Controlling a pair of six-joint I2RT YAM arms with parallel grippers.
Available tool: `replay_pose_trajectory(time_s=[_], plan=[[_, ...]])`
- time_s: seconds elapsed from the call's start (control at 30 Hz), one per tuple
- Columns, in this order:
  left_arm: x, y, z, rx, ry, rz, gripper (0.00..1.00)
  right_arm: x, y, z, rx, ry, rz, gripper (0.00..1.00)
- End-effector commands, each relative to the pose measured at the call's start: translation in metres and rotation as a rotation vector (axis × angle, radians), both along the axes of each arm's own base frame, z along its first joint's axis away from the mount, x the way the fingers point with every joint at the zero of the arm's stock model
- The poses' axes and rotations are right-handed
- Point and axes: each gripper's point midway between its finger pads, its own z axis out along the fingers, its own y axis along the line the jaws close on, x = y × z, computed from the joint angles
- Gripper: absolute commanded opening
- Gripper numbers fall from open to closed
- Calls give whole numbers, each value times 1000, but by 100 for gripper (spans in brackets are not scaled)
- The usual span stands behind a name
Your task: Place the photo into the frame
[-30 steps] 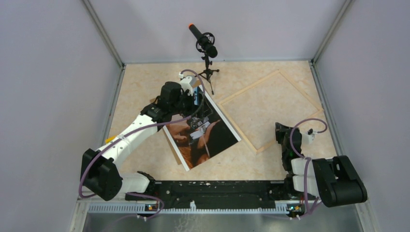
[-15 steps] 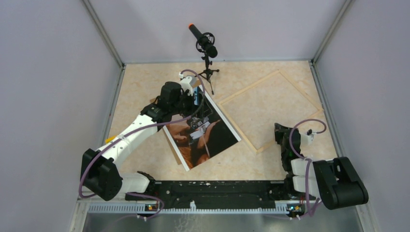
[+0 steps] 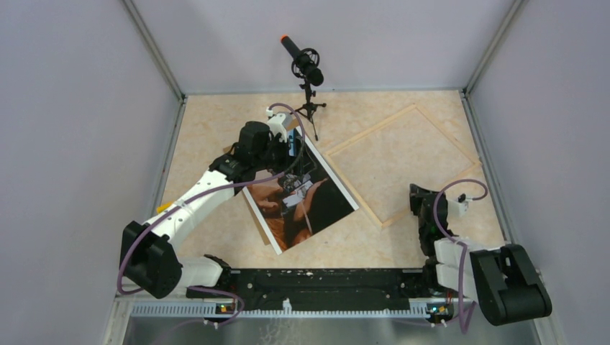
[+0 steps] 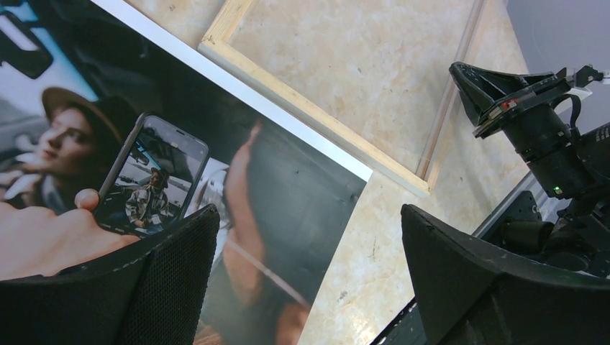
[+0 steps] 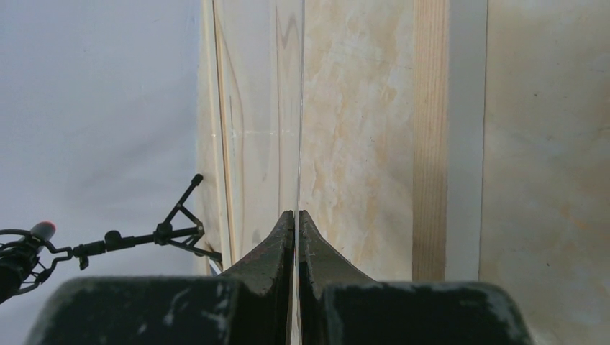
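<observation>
Top external view: photo (image 3: 309, 208) lies face up, left of frame (image 3: 368, 130), touching its edge. Left gripper (image 4: 309, 223) is over the photo, jaws spread, empty. Right gripper (image 5: 296, 223) is clenched, holding a thin clear sheet.

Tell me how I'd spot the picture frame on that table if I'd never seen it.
Start at the beige marbled table and look to its far right part, right of the small microphone. There lies the frame, flat and turned like a diamond. Unlike the dark glossy photo beside it, it is just a narrow pale wood border with the tabletop showing through.
</observation>
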Motion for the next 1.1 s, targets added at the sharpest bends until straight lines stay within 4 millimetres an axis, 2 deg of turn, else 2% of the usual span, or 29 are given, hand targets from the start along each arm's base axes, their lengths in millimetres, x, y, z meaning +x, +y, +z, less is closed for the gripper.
replay_pose_trajectory(time_s=[0.0, 0.23, 0.57, 0.83, 0.93, 1.07], plan=[[3, -5, 8, -30, -35, -15, 99, -21, -4, -29, -47, 76, 3, 0], [3, -5, 6, -27, -34, -14, 98, -1, 7, -23, -62, 46, 60, 0], [4, -5, 5, -21, -35, -12, 99, 0, 10, -35, -86, 98, 83, 0], [3, -6, 4, -23, -30, -17, 99, 10, 14, -33, -129, 137, 120, 25], [4, -5, 4, -19, -31, -13, 99, 13, 23, -32, -138, 139, 176, 40], [4, -5, 2, -14, -32, -12, 99, 11, 30, -35, -174, 238, 244, 61]])
